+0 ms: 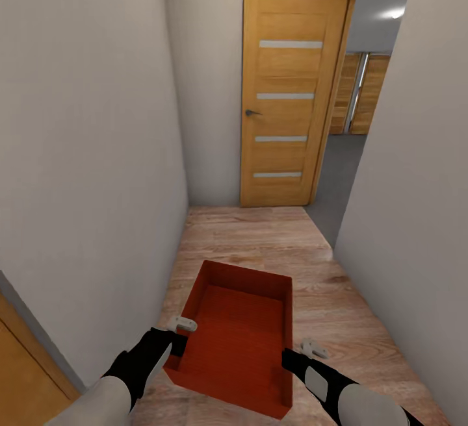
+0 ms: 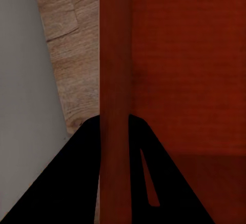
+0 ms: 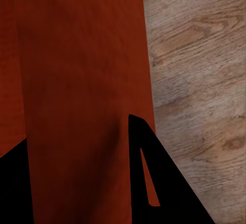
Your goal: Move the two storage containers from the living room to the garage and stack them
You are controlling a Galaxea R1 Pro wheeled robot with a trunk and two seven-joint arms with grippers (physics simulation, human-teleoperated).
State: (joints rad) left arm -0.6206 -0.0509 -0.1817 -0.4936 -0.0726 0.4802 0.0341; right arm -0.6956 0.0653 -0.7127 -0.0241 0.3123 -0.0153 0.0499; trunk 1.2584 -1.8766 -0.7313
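I carry one orange-red storage container (image 1: 237, 341) in front of me, lidless and empty, above pale wood-plank flooring in a narrow hallway. My left gripper (image 1: 177, 343) is shut on its left wall, and in the left wrist view that wall (image 2: 115, 80) runs between the two black fingers (image 2: 77, 183). My right gripper (image 1: 289, 356) is shut on the right wall, and in the right wrist view the container wall (image 3: 82, 80) passes between its fingers (image 3: 164, 183). Dark grey floor (image 1: 341, 179) of the garage shows through the doorway ahead on the right.
White walls (image 1: 84, 153) close in on both sides. A wood-panelled door (image 1: 289, 98) stands open at the hallway's end, beside the opening. Further wooden doors (image 1: 361, 91) show beyond it. Another wooden door edge (image 1: 26, 374) is at my near left.
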